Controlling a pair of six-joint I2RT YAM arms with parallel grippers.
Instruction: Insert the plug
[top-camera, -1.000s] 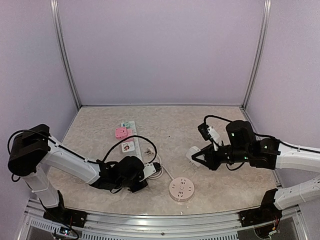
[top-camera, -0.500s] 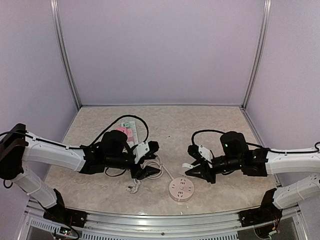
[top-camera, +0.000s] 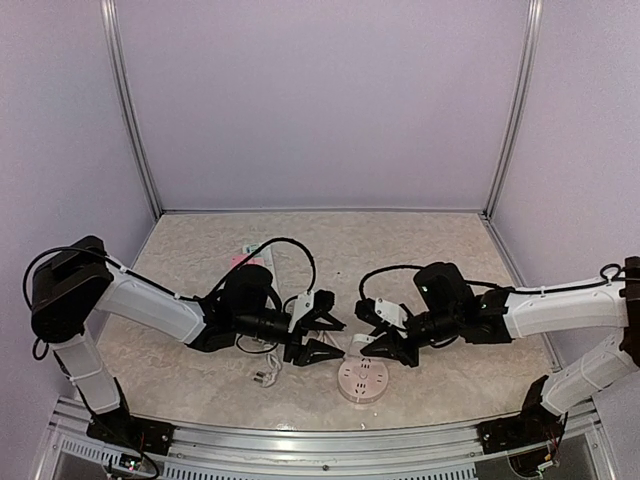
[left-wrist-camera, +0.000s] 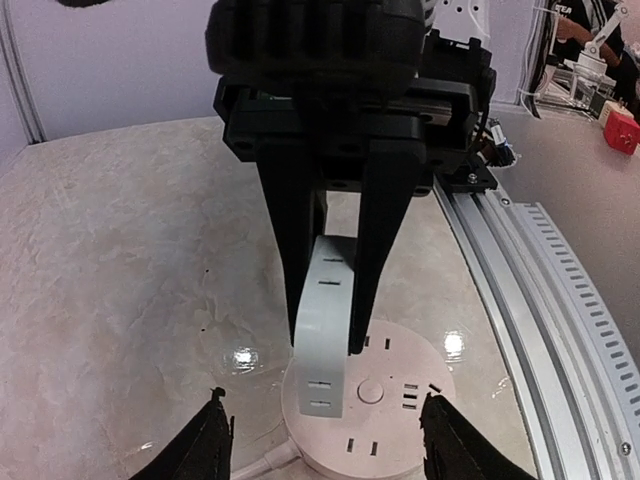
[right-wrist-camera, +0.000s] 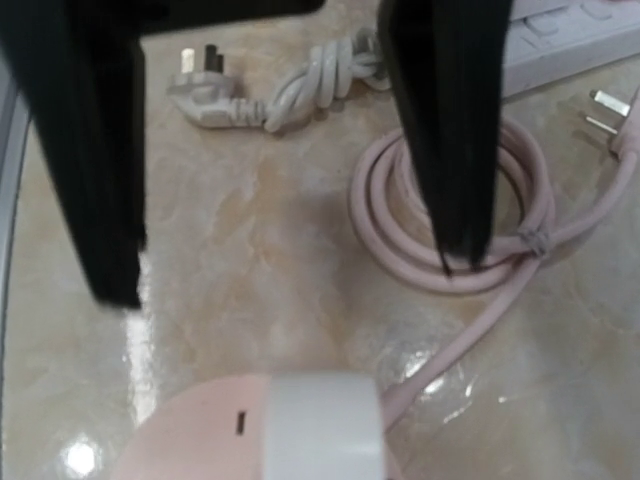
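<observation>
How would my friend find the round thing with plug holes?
Look at the middle of the beige table's near edge. The round socket box lies flat there. It is the only disc dotted with slots; its neighbours are a coiled pink cord and a loose white plug.

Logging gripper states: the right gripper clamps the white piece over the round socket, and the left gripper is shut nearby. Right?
Not quite: the left gripper is open, fingertips spread wide in the left wrist view. The right gripper does clamp the white piece over the round socket.
</observation>
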